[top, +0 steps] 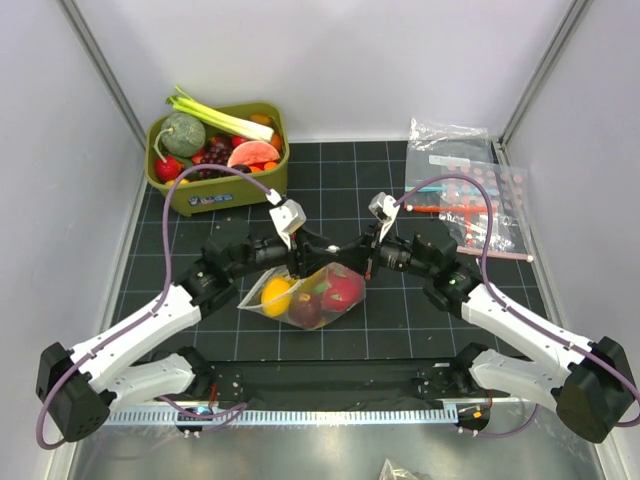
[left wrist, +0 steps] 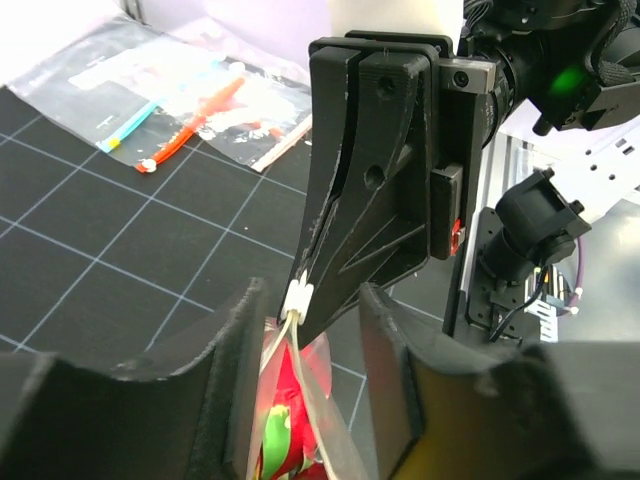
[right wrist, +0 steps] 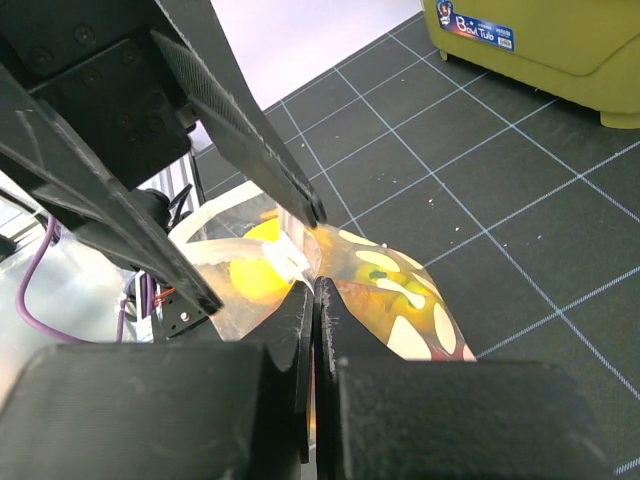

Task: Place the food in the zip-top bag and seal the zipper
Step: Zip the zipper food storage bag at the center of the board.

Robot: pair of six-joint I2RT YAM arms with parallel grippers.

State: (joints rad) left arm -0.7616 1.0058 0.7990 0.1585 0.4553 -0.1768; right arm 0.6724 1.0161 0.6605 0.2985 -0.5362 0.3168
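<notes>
The right hand [right wrist: 313, 296] is clamping down tight, its two fingers pressed flat together with no gap, and it is pinching the zipper [left wrist: 293, 318] at the top edge of the zip-top bag [top: 310, 302]. The left hand [left wrist: 310, 322] is facing it head-on with its fingers spread apart. The bag's top edge is running up between them, and a gap is showing on either side.

The bag is hanging from the right hand above the middle of the surface [top: 400, 322], right between the two hands, with its mouth edge lifted toward them. It is clear, floppy film printed with pale cream spots, creasing where the right hand is biting it. The food is showing through the plastic: a yellow piece [top: 276, 294], a dark red piece [top: 304, 309] and a bright red piece [top: 343, 291], all smooth, rounded and glossy.

The surface is a black mat ruled in a pale grid. At the far left a green bin [top: 215, 196] is brimming with more toy produce. At the far right, clear bags with pink dots [top: 482, 196] are lying flat. Plain white walls with metal corner posts are closing in the space.
</notes>
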